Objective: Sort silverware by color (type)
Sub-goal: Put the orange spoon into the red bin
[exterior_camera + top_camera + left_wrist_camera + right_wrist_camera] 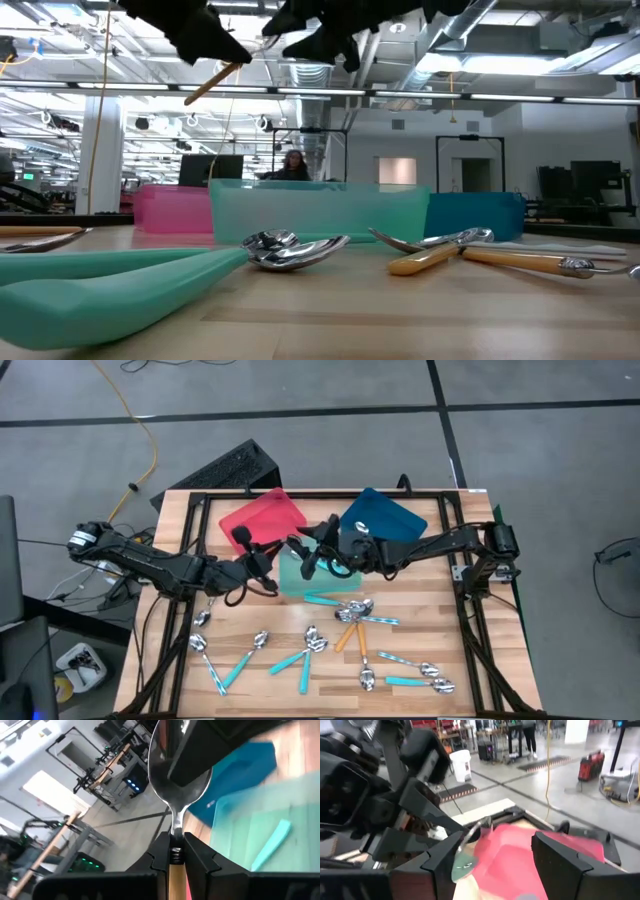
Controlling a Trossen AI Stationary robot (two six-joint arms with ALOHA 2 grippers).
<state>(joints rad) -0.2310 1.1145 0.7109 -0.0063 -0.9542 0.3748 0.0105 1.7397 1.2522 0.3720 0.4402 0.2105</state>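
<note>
Spanning workshop floor: wooden table (spoons scattered).

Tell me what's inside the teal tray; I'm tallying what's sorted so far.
In the left wrist view, one teal-handled spoon lies in the teal tray. From above, the right gripper covers much of the tray, so any others there are hidden.

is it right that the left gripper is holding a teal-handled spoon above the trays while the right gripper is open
Not quite. The spoon in the left gripper has an orange handle, not teal, as the left wrist view shows. The rest holds: it is above the trays, and the right gripper is open.
</note>
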